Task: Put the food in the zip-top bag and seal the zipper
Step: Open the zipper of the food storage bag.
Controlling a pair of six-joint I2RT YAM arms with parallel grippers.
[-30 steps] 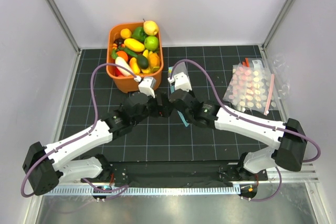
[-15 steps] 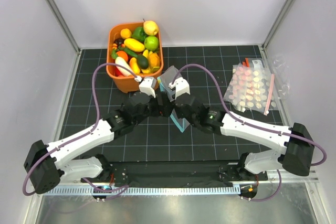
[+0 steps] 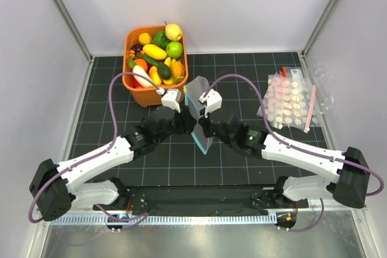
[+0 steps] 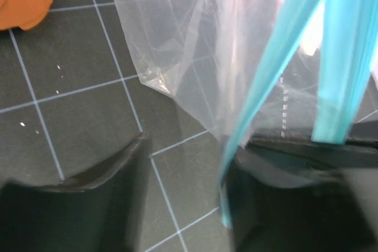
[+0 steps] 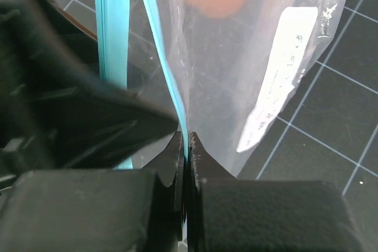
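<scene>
One orange basket (image 3: pixel 145 96) stands at the upper left of the black gridded worktop (image 3: pixel 103 89), touching the back edge. The food (image 3: pixel 158 52) is all heaped inside it. There are more than ten pieces, among them one white radish, one lemon and one green apple, though the heap is too crowded for a sure count.

Two arms meet at the centre of the frame, just below the basket. The left hand (image 4: pixel 188 149) has its two fingers standing apart with bare worktop showing between them. One teal strip hangs against the inner edge of its right finger and is not clamped.

Between the two hands, one clear bag (image 3: pixel 196 95) is lifted off the worktop with nothing inside it. It carries one white label. Its zipper (image 5: pixel 113 33) is parted into two teal strips. The right hand (image 5: pixel 186 143) is pinched tight on one of them.

At the right of the frame, well apart from the bag, pink-dotted packs (image 3: pixel 289 104) lie overlapped on the worktop.
</scene>
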